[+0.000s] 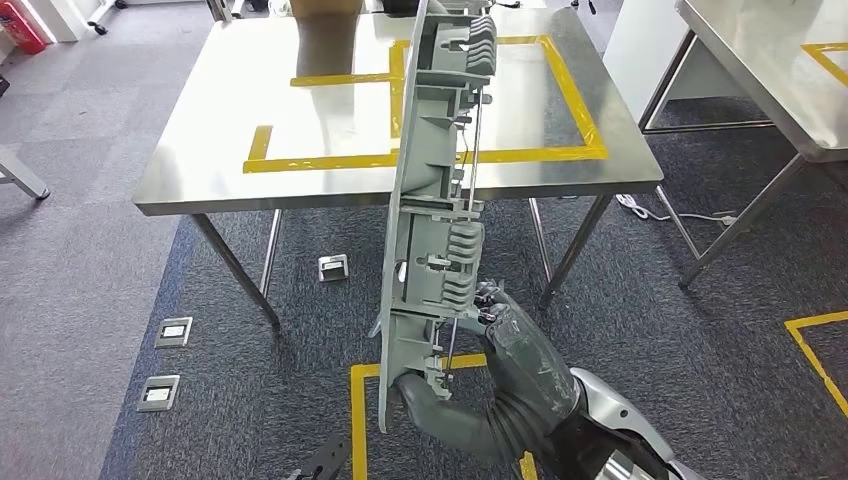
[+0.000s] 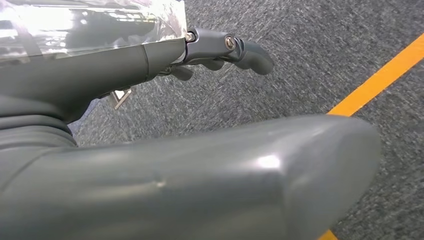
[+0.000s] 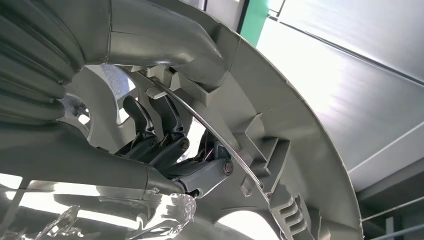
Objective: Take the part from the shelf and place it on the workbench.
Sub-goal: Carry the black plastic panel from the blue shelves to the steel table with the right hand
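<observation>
A long grey plastic part (image 1: 435,170) with ribs, clips and thin metal rods stands almost upright in the head view, its top end overlapping the steel workbench (image 1: 250,90). My right hand (image 1: 510,350) grips the part near its lower end, thumb wrapped around the edge. In the right wrist view its dark fingers (image 3: 160,135) hook into the part's (image 3: 300,110) ribbed inside. The workbench carries yellow tape rectangles (image 1: 560,100). My left hand (image 2: 150,165) hangs over the carpet holding nothing, its fingers (image 2: 225,47) stretched out.
A second steel table (image 1: 780,70) stands at the right. Floor outlet boxes (image 1: 172,332) (image 1: 333,267) lie by the workbench legs, and a white cable (image 1: 650,210) runs under its right end. Yellow tape lines (image 1: 358,420) (image 1: 815,350) mark the grey carpet.
</observation>
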Robot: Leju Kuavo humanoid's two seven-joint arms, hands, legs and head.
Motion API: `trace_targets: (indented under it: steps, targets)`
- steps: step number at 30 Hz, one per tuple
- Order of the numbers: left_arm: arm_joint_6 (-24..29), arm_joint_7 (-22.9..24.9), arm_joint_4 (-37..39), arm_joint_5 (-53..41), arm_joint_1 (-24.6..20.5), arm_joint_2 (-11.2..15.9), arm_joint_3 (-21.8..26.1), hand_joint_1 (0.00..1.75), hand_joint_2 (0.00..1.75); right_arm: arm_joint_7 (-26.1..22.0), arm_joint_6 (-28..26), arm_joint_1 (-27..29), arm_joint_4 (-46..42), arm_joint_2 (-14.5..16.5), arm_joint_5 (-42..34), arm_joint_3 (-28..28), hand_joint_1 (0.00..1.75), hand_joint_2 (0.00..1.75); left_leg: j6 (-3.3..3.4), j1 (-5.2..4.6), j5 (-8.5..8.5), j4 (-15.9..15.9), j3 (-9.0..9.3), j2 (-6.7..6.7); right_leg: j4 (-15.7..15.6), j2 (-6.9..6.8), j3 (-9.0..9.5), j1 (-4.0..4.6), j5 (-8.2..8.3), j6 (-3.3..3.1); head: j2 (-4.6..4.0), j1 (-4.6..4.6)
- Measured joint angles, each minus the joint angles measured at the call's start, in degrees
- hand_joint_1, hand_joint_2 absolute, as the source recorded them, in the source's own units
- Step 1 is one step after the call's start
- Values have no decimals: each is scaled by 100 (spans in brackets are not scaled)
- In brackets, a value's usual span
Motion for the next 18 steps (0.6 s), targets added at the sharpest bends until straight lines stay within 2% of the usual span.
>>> trace_targets:
  steps: [2,4,5,7,8,9,10,11,12,13,14,15,18]
  targets:
    - [-6,1,1,0,-3,1,0,0,175,3,2,-7,1,2,-4,-2,175,175,53,-4,-72,-100,38,-5,-6,-17,-28,3,-5,68,1,-9]
    - [0,0,2,-1,0,2,1,0,175,4,5,-12,1,1,-11,-2,175,175,90,16,-80,-148,52,-17,117,-31,-94,-1,-90,125,1,12]
    - [4,-1,2,-2,-2,1,2,0,175,3,7,-16,1,0,-14,-1,175,175,111,25,-81,-165,65,-22,336,-32,-206,-2,-199,145,1,29]
    - [14,-1,2,-3,-3,-4,2,0,175,0,8,-16,4,-1,-15,2,175,175,157,10,-102,-162,76,-28,1079,-28,-625,-3,-484,166,0,70]
    - [19,0,2,-3,4,-7,2,0,175,1,8,-10,7,-2,-15,7,175,175,172,-2,-115,-160,86,-31,1428,-27,-846,-3,-570,169,0,83]
    - [26,3,2,-3,14,-9,2,0,175,3,8,-2,9,-4,-15,15,175,175,183,-14,-133,-159,104,-36,1614,-25,-996,-1,-549,164,1,90]
    - [33,8,2,-3,22,-9,2,0,175,5,8,4,10,-6,-15,23,175,175,187,-27,-153,-158,131,-45,1577,-23,-1036,3,-409,145,1,96]
    - [40,13,2,-3,26,-10,2,0,175,6,8,8,10,-8,-15,30,175,175,187,-39,-179,-157,167,-56,1310,-19,-959,12,-171,112,1,101]
    - [44,16,2,-4,27,-13,2,0,175,5,8,9,10,-10,-15,34,175,175,182,-47,-209,-158,207,-65,907,-12,-812,31,87,61,1,106]
    - [47,17,2,-4,25,-19,2,0,175,4,8,7,10,-11,-15,37,175,175,169,-62,-236,-155,233,-74,538,-6,-654,53,269,9,0,106]
    - [51,17,2,-3,25,-26,2,0,175,1,9,2,9,-11,-15,38,175,175,150,-68,-259,-153,246,-79,242,-2,-523,75,362,-34,-1,108]
    - [54,16,2,-3,28,-33,2,0,175,-1,8,1,9,-11,-15,40,175,175,125,-66,-276,-154,248,-80,88,4,-451,96,368,-66,-1,108]
    - [64,17,2,-2,37,-50,0,0,175,1,4,5,8,-10,-15,43,175,175,45,-51,-318,-162,253,-74,-26,8,-382,100,311,-102,-1,117]
